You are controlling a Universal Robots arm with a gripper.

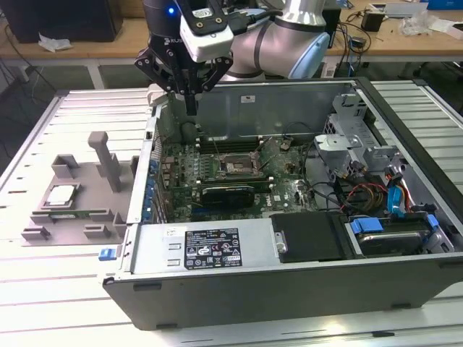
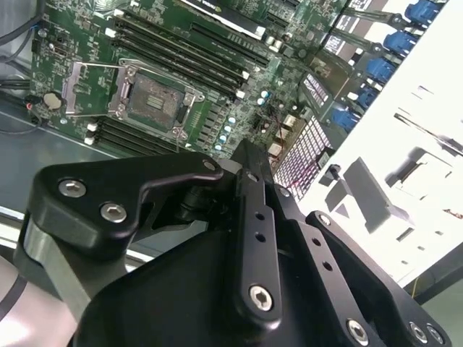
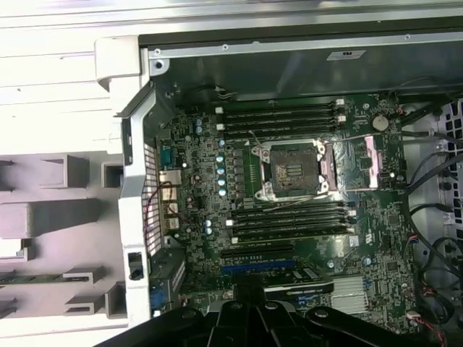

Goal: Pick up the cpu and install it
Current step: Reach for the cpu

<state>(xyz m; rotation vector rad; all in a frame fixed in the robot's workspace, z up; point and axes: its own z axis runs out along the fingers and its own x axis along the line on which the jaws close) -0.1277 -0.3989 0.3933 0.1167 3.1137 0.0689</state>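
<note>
One arm, one gripper, one cpu. In the exterior view you see the gripper hanging above the far corner of the open computer case on the exterior view's left. Its two fingers are clenched tip to tip with nothing between them. In both wrist views the same closed tip points down over the motherboard. The cpu, silver-topped with a thin green rim, lies flat in a recess of the single grey fixture. The fixture stands outside the case on the slatted table, on the exterior view's left. The cpu is well apart from the gripper and touches nothing but the fixture. One socket sits near the middle of the board with its contact field exposed. Its one metal load plate lies folded open just beside it. Two banks of black memory slots flank the socket, one on each long side. One long black expansion card lies across the board, between the socket and the one boxed power supply along the near wall. One round coin cell shows near the board's corner. A row of blue connectors lines the board's edge in the second wrist view.
</note>
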